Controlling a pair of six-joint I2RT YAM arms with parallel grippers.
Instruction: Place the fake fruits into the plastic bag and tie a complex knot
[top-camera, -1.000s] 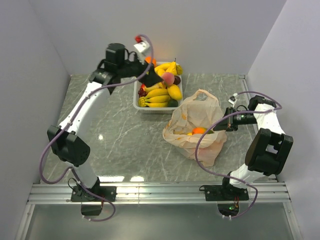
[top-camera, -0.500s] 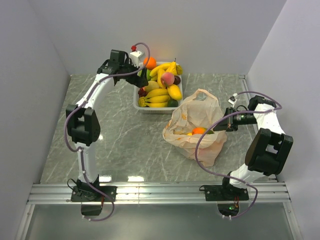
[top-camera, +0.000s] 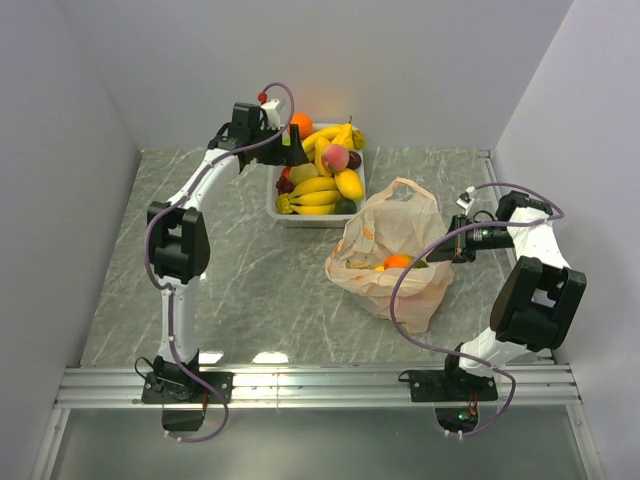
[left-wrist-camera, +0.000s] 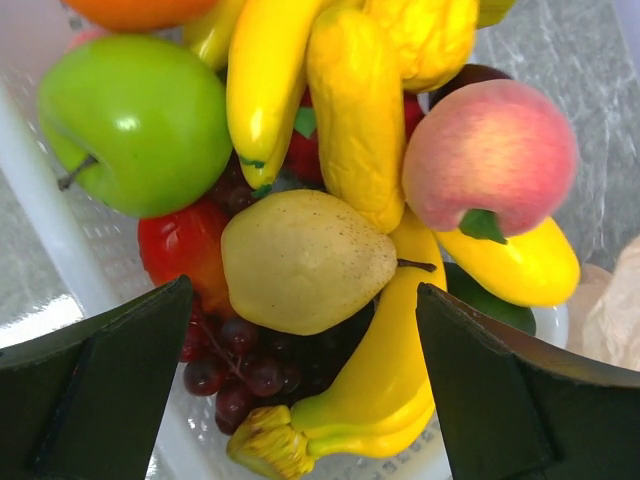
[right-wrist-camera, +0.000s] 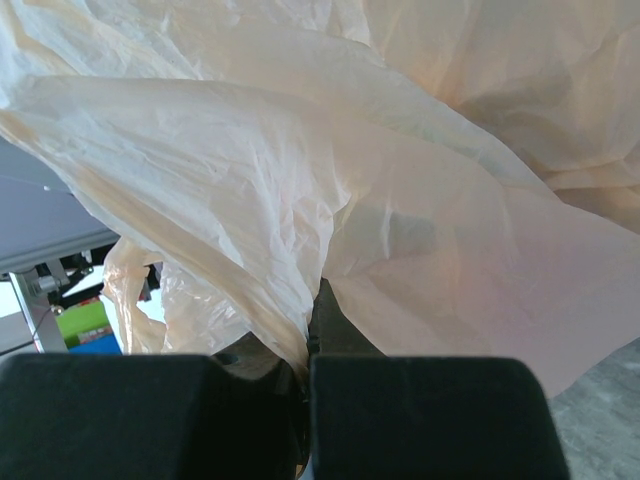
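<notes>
The left pincer (left-wrist-camera: 305, 292) hangs spread wide over the fake fruits (left-wrist-camera: 305, 255) heaped in the white tray (top-camera: 272, 208). The right pincer (right-wrist-camera: 308, 365), pressed together, pinches an edge of the plastic bag (top-camera: 395, 232), which sits on the counter (top-camera: 240, 280).

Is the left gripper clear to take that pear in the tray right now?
Probably yes: the left gripper hangs open over the pear, which lies uncovered on top; a banana crowds one side.

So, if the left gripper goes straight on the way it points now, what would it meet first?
Probably the pale yellow plastic pear in the white tray: it sits centred ahead of the open left gripper, though depth is unclear.
</notes>
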